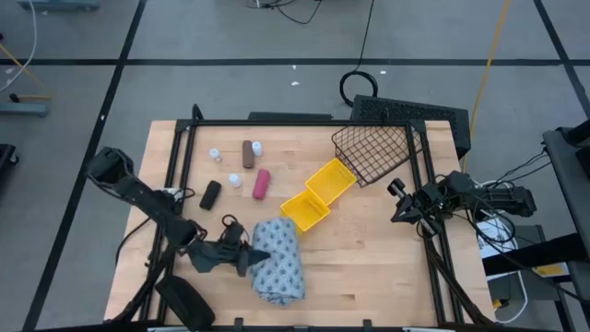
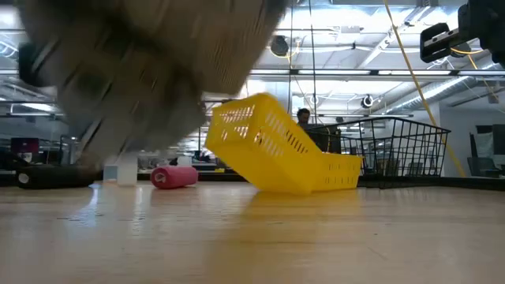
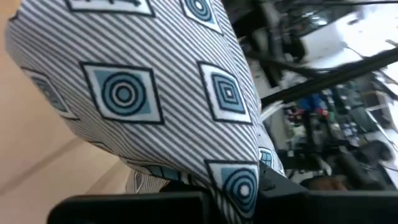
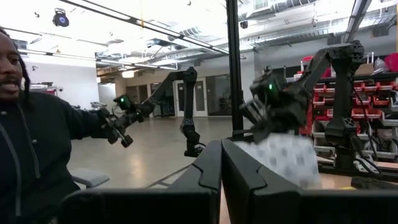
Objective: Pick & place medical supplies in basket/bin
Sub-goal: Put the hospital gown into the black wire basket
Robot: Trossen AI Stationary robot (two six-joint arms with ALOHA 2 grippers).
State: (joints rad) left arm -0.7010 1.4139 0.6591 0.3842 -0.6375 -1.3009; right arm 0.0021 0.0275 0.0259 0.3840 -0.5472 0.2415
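The left gripper [image 1: 247, 259] is at about 7 o'clock on the wooden table [image 1: 369, 267], and its fingers are closed on the edge of the big grey-blue cloth bundle [image 1: 279, 260]. In the left wrist view the cloth bundle [image 3: 155, 87] fills most of the picture, with thin stripes and blue squares that have rings inside them. In the low view it hangs as a big blurry shape [image 2: 150, 63] up off the table. The right gripper [image 1: 398, 203] waits out at 3 o'clock, near the table edge, with its fingers close together in the right wrist view. The 2 square yellow bins sit near the middle of the table, and in the low view one is tipped up on one side [image 2: 268, 146]. The black wire basket [image 1: 373, 152] is at about 1 o'clock, just beside the yellow bins, and looks tilted too. The pink cylinder [image 1: 262, 183] lies at about 10 o'clock from the middle, near the brown cylinder [image 1: 247, 153]. 3 tiny white bottles [image 1: 234, 180] stand around them. A small black thing [image 1: 210, 194] lies near the pink cylinder. A flat black box [image 1: 415, 112] sits behind the wire basket. A person [image 4: 28, 143] in dark clothes shows in the right wrist view. No writing or labels can be read on anything.
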